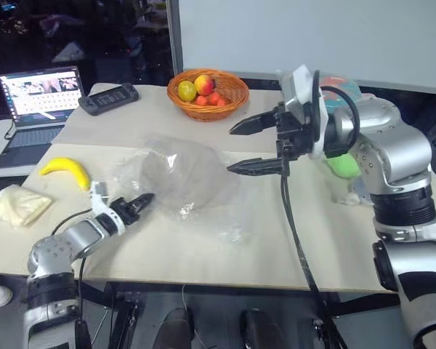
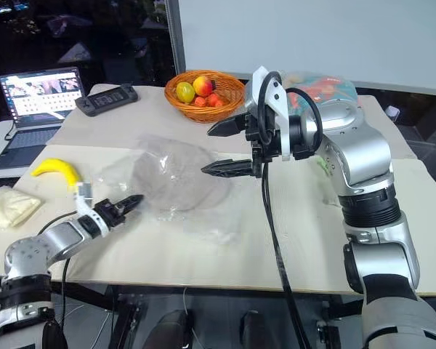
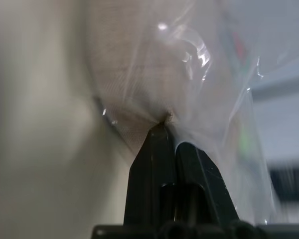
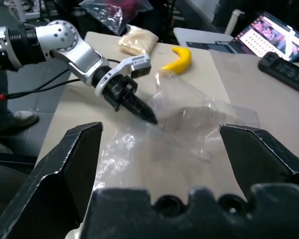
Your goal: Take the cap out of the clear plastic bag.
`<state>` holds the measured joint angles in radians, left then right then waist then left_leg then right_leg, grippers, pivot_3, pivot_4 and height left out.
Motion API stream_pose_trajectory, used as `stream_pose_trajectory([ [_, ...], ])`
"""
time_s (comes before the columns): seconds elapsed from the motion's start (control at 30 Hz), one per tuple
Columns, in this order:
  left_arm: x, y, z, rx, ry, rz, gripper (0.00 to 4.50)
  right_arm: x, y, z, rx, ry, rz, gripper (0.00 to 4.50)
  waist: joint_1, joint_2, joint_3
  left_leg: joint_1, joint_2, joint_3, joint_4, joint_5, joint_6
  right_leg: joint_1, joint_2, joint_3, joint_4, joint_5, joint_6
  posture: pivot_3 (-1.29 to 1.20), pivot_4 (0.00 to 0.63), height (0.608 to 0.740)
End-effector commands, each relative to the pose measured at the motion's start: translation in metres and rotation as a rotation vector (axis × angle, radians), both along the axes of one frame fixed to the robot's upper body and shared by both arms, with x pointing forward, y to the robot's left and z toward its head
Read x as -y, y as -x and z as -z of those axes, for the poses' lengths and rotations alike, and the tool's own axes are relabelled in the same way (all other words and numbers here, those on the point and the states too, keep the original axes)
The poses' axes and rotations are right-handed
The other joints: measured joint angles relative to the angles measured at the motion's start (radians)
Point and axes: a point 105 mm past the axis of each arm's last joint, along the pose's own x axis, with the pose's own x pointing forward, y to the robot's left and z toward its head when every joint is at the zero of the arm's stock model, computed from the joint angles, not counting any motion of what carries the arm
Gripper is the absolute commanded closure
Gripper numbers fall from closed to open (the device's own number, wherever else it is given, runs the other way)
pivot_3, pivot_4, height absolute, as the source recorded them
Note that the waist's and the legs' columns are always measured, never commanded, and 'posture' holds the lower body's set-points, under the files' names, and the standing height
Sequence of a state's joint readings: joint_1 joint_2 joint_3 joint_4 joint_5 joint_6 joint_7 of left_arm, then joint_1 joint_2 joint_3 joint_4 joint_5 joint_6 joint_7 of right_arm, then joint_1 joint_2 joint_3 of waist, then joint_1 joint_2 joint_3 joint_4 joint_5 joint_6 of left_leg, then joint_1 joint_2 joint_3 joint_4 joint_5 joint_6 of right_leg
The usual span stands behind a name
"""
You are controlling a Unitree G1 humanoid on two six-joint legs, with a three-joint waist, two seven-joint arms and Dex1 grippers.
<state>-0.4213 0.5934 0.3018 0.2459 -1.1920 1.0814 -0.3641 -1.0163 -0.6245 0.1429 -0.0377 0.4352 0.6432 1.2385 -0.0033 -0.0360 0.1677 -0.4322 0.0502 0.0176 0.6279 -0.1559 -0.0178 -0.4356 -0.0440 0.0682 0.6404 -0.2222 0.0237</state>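
The clear plastic bag [image 1: 178, 178] lies wrinkled in the middle of the table. The cap [image 1: 185, 173] sits inside it as a pale rounded mound, and its beige fabric [image 3: 122, 64] shows through the film in the left wrist view. My left gripper [image 1: 147, 198] is low at the bag's near-left edge. It is shut, and its fingertips [image 3: 162, 130] pinch a pucker of the plastic. My right gripper [image 1: 231, 150] hovers open above the bag's right side, pointing left, with nothing between its fingers [image 4: 70, 159].
A wicker fruit basket [image 1: 232, 102] stands at the back centre. A banana [image 1: 65, 169] and a cream cloth bundle [image 1: 18, 205] lie at the left. A laptop [image 1: 36, 102] and a black controller [image 1: 109, 97] sit at the back left. A teal and orange package [image 2: 320, 83] is behind my right arm.
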Motion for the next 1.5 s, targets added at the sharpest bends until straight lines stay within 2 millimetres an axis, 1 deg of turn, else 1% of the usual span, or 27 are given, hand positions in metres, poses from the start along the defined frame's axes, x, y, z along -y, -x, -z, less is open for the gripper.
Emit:
stream_pose_trajectory([
  [0.03,0.021,0.005,-0.027,0.094,-0.095,0.232,4.49,0.005,0.005,-0.011,0.047,-0.023,0.019,0.0,-0.009,0.0,0.0,-0.003,0.0,0.0,0.0,0.003,0.004,-0.003,0.0,0.0,0.001,0.004,0.004,0.0,0.15,0.74],
  [0.2,0.039,0.017,-0.031,0.103,-0.16,0.482,4.49,0.012,0.005,-0.01,0.056,-0.02,0.065,0.0,-0.014,0.0,0.0,-0.005,0.0,-0.002,-0.004,0.002,0.003,-0.006,0.001,0.0,0.002,0.0,0.001,0.0,0.15,0.74],
  [0.3,0.058,0.035,-0.029,0.095,-0.149,0.666,4.49,0.018,0.007,-0.009,0.06,-0.016,0.095,0.0,-0.017,0.0,0.001,-0.006,0.0,-0.003,-0.003,0.0,0.003,-0.006,0.001,-0.001,0.001,-0.002,0.001,0.0,0.15,0.74],
  [0.37,0.065,0.045,-0.027,0.089,-0.143,0.752,4.49,0.02,0.009,-0.008,0.06,-0.014,0.107,0.0,-0.016,0.0,0.001,-0.008,0.0,-0.003,-0.003,-0.001,0.004,-0.007,0.001,-0.001,0.001,-0.002,0.001,0.0,0.15,0.74],
  [0.47,0.072,0.065,-0.022,0.068,-0.132,0.904,4.49,0.023,0.01,-0.007,0.062,-0.009,0.126,0.0,-0.016,0.0,0.001,-0.008,0.0,-0.003,-0.003,-0.001,0.004,-0.007,0.001,-0.001,0.001,-0.003,0.002,0.0,0.15,0.74],
  [0.53,0.071,0.075,-0.018,0.056,-0.147,0.974,4.49,0.024,0.01,-0.007,0.063,-0.008,0.133,0.0,-0.019,0.0,0.001,-0.008,0.0,-0.003,-0.003,-0.001,0.004,-0.007,0.001,-0.001,0.002,-0.005,0.004,0.0,0.15,0.74],
  [0.6,0.067,0.085,-0.018,0.059,-0.14,1.041,4.49,0.025,0.01,-0.007,0.063,-0.008,0.135,0.0,-0.023,0.0,0.001,-0.008,0.0,-0.003,-0.002,-0.001,0.004,-0.007,0.001,0.0,0.003,-0.007,0.007,0.0,0.15,0.74],
  [0.67,0.061,0.097,-0.027,0.069,-0.098,1.123,4.49,0.025,0.01,-0.007,0.064,-0.006,0.137,0.0,-0.025,-0.001,0.001,-0.007,0.0,-0.003,-0.001,-0.001,0.004,-0.007,0.001,0.0,0.004,-0.007,0.007,0.0,0.15,0.74],
  [0.7,0.055,0.098,-0.027,0.064,-0.117,1.143,4.49,0.025,0.01,-0.007,0.065,-0.005,0.137,0.0,-0.025,-0.001,0.002,-0.007,0.0,-0.003,-0.001,-0.001,0.004,-0.008,0.001,0.0,0.004,-0.007,0.007,0.0,0.15,0.74],
  [0.73,0.045,0.093,-0.021,0.065,-0.18,1.137,4.49,0.025,0.009,-0.007,0.068,-0.003,0.136,0.0,-0.025,0.0,0.002,-0.007,0.0,-0.003,-0.001,-0.001,0.004,-0.008,0.001,0.0,0.004,-0.007,0.007,0.0,0.15,0.74],
  [0.77,0.037,0.085,-0.017,0.059,-0.223,1.103,4.49,0.024,0.009,-0.007,0.069,-0.003,0.134,0.0,-0.024,0.0,0.002,-0.007,0.0,-0.003,-0.001,-0.001,0.004,-0.008,0.001,0.0,0.005,-0.008,0.007,0.0,0.15,0.74],
  [0.8,0.029,0.071,-0.014,0.06,-0.26,1.042,4.49,0.024,0.008,-0.007,0.07,-0.002,0.131,0.0,-0.023,0.0,0.002,-0.007,0.0,-0.003,0.0,-0.001,0.004,-0.007,0.001,0.0,0.005,-0.008,0.007,0.0,0.15,0.74],
  [0.87,0.006,0.016,-0.004,0.085,-0.407,0.735,4.49,0.022,0.007,-0.007,0.074,-0.002,0.125,0.0,-0.014,0.0,0.002,-0.007,0.0,-0.003,0.001,-0.001,0.004,-0.007,0.001,-0.001,0.006,-0.008,0.007,0.0,0.15,0.74],
  [0.9,-0.012,-0.02,-0.001,0.113,-0.514,0.497,4.49,0.022,0.007,-0.007,0.075,-0.002,0.124,0.0,-0.008,0.0,0.002,-0.007,0.0,-0.003,0.002,0.0,0.006,-0.007,0.001,-0.001,0.007,-0.008,0.007,0.0,0.15,0.74],
  [0.93,-0.034,-0.053,-0.002,0.129,-0.592,0.217,4.49,0.021,0.006,-0.007,0.076,-0.003,0.124,0.0,-0.003,-0.001,0.003,-0.007,0.0,-0.004,0.003,0.001,0.007,-0.007,0.001,-0.002,0.007,-0.007,0.007,0.0,0.15,0.74],
  [0.97,-0.065,-0.078,-0.012,0.136,-0.614,-0.113,4.49,0.021,0.005,-0.006,0.077,-0.002,0.124,0.0,0.003,-0.002,0.004,-0.007,0.0,-0.005,0.004,0.002,0.008,-0.006,0.002,-0.003,0.007,-0.007,0.007,0.0,0.15,0.74],
  [1.0,-0.094,-0.088,-0.019,0.111,-0.578,-0.374,4.49,0.02,0.004,-0.005,0.08,0.0,0.125,0.0,0.005,-0.007,0.006,-0.007,0.0,-0.006,0.006,0.002,0.009,-0.005,0.001,-0.003,0.007,-0.005,0.009,0.0,0.15,0.74],
  [1.03,-0.11,-0.089,-0.021,0.077,-0.503,-0.514,4.49,0.019,0.003,-0.005,0.081,0.001,0.126,0.0,-0.002,-0.01,0.008,-0.008,0.001,-0.006,0.008,0.003,0.01,-0.004,0.001,-0.003,0.007,-0.001,0.012,0.0,0.15,0.74],
  [1.07,-0.115,-0.088,-0.021,0.051,-0.422,-0.573,4.49,0.019,0.003,-0.005,0.082,0.001,0.126,0.0,-0.016,-0.011,0.009,-0.008,0.001,-0.006,0.008,0.003,0.01,-0.004,0.001,-0.002,0.005,0.001,0.013,0.0,0.15,0.74],
  [1.1,-0.113,-0.088,-0.019,0.039,-0.373,-0.571,4.49,0.019,0.002,-0.005,0.084,0.001,0.127,0.0,-0.029,-0.011,0.009,-0.009,0.001,-0.005,0.009,0.003,0.01,-0.005,0.0,-0.001,0.004,0.003,0.014,0.0,0.15,0.74],
  [1.17,-0.102,-0.089,-0.013,0.024,-0.333,-0.53,4.49,0.019,0.002,-0.006,0.085,0.0,0.126,0.0,-0.034,-0.011,0.009,-0.009,-0.001,-0.002,0.008,0.003,0.01,-0.005,-0.002,0.001,0.002,0.005,0.015,0.0,0.15,0.74],
  [1.3,-0.085,-0.09,-0.008,0.01,-0.276,-0.457,4.49,0.019,0.001,-0.007,0.085,-0.001,0.13,0.0,-0.008,-0.011,0.009,-0.011,-0.001,-0.002,0.008,0.003,0.01,-0.006,-0.001,0.0,0.002,0.005,0.015,0.0,0.15,0.74],
  [1.33,-0.082,-0.09,-0.008,0.011,-0.266,-0.442,4.49,0.018,0.0,-0.006,0.086,-0.001,0.131,0.0,-0.006,-0.011,0.009,-0.012,-0.001,-0.002,0.008,0.003,0.01,-0.006,-0.001,0.0,0.002,0.007,0.012,0.0,0.15,0.74],
  [1.5,-0.078,-0.092,-0.013,0.016,-0.239,-0.438,4.49,0.014,-0.003,-0.005,0.086,-0.003,0.131,0.0,-0.006,-0.011,0.009,-0.012,-0.001,-0.001,0.008,0.003,0.01,-0.006,-0.001,0.0,0.001,0.008,0.009,0.0,0.15,0.74],
])
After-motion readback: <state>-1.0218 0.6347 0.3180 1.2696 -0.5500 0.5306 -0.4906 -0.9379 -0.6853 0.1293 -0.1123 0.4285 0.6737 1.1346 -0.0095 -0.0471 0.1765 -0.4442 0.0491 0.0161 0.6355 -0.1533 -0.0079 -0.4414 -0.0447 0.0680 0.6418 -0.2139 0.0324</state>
